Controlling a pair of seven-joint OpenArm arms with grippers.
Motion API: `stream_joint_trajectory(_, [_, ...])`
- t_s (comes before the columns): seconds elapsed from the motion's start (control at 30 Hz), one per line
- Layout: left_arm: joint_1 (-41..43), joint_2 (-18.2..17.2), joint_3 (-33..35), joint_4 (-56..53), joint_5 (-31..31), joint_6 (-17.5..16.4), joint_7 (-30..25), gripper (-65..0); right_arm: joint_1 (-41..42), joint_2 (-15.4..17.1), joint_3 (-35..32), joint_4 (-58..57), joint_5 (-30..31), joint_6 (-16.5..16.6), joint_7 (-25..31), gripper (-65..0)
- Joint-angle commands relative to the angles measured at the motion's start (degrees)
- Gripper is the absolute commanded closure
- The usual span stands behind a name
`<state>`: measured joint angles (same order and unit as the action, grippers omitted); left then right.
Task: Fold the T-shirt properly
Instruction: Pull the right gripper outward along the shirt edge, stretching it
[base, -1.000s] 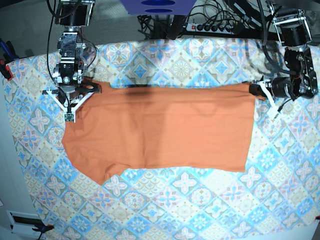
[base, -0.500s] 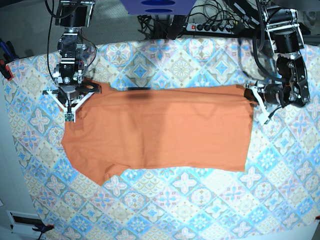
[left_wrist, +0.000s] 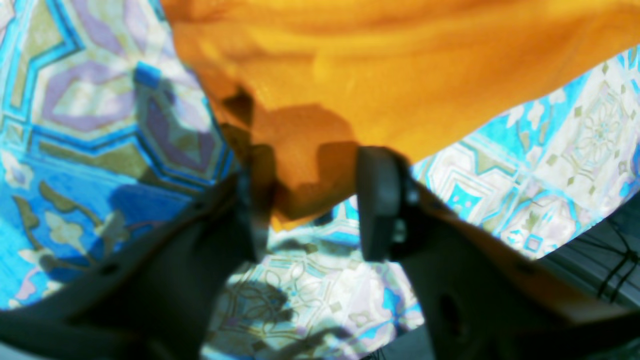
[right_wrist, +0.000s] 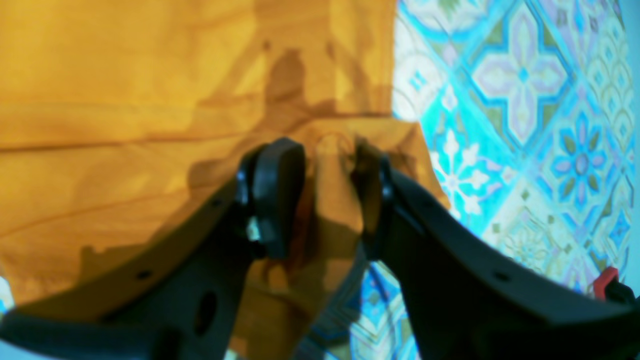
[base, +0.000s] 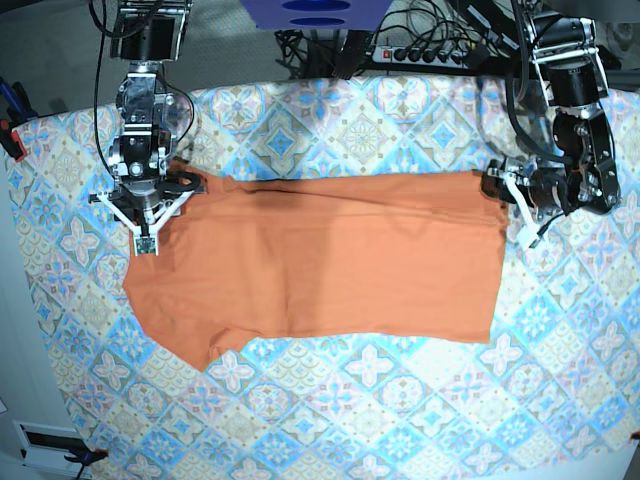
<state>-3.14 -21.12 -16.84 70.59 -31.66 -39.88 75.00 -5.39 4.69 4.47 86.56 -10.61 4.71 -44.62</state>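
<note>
The orange T-shirt (base: 320, 265) lies flat across the patterned tablecloth (base: 350, 400), with one sleeve pointing toward the near left. My right gripper (base: 148, 205) stands at the shirt's far left corner. In the right wrist view its jaws (right_wrist: 322, 195) are apart, with a loose fold of orange cloth (right_wrist: 150, 100) between the pads. My left gripper (base: 500, 192) is at the far right corner. The left wrist view shows it open (left_wrist: 315, 200), and the shirt's corner (left_wrist: 310, 165) lies slack in the gap.
A power strip (base: 430, 55) and cables sit behind the table's far edge, beside a blue object (base: 315, 12). A red clamp (base: 12, 135) holds the tablecloth at the left edge. A white box (base: 45, 440) lies on the floor, near left.
Both grippers have gone from shut to open and let go of the shirt's far corners. The far edge has settled onto the tablecloth, and the left arm has shifted slightly inward.
</note>
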Motion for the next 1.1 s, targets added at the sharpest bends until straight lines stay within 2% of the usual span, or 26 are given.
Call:
stream_joint_trajectory(0.0, [-0.9,-1.1,-0.3,0.8,-0.6,-0.1,-0.5,-31.7,1.7,0.5,0.1,1.1,-0.6,-0.3,1.2,-21.1])
stream_joint_trajectory(0.23, [-0.9,-1.1,-0.3,0.8,-0.6,-0.1,-0.5,-32.8,3.7,0.5,0.1,1.4,-0.6,-0.3,1.2,-21.0])
stream_joint_trajectory(0.43, [-0.5,-1.2,-0.3,1.1,-1.0,-0.1,-0.1,-32.7,3.1,0.5,0.7,10.5,-0.6,-0.4,1.2,-21.0])
stream_joint_trajectory(0.57, [-0.4,-1.2,-0.3,1.2,-1.2,-0.1,-0.4,-32.7,1.7,0.5,3.4,15.5,-0.6,-0.5,1.1,-21.0])
stream_joint_trajectory(0.83, [-0.4,-1.2,-1.1,10.4,-1.0,-0.1,-0.1,-32.7,0.3,0.5,3.4,15.5,-0.6,-0.5,0.9,-21.2])
stream_joint_trajectory(1.07, [2.9,-1.3,-5.5,11.7,-1.1,-0.1,0.9,-32.7,-1.0,0.5,3.8,15.5,-0.5,-0.4,0.6,-21.4])
